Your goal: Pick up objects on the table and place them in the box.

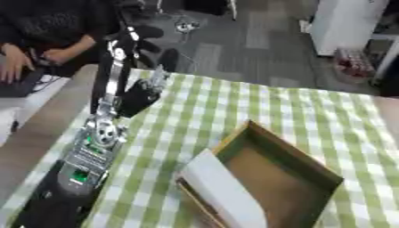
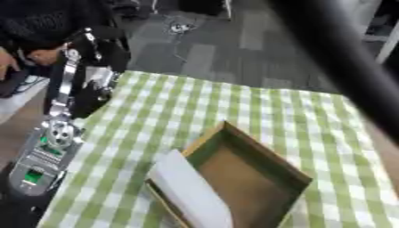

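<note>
Fingers on the left hand [image 1: 146, 91] are too blurred to tell whether they are spread or curled; it hangs at the far-left edge of the checked tabletop [image 1: 327, 116], and the right hand shows in neither view. A white block leans over the box's near wall, while the open box [image 1: 277, 173] lies near the front, well apart from that hand. Judging from this, grasp the block first, then carry it over the box's raised wall before letting go.

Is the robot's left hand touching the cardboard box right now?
Apart. In the left eye view the left hand sits near the table's far left edge, with a stretch of checked tablecloth between it and the box.
</note>
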